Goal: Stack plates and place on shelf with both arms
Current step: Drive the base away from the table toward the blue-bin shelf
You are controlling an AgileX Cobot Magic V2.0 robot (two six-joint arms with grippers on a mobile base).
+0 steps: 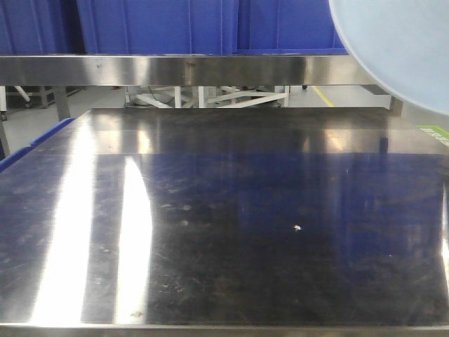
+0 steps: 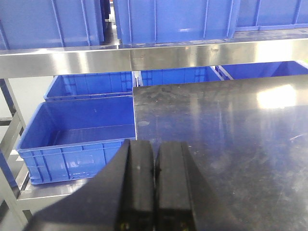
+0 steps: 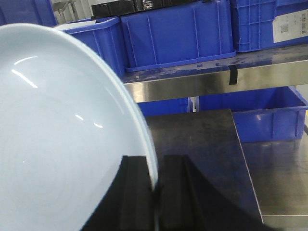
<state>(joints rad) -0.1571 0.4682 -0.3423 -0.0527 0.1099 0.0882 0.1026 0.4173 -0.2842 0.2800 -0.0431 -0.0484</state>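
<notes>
Your plate is off the table, tilted, with its rim pinched between the two fingers of your right claw. From the front it fills the upper right corner, overlapping the steel shelf above the table. Your left claw has its fingers pressed together on nothing, near the table's left edge. Blue bins sit beside it.
</notes>
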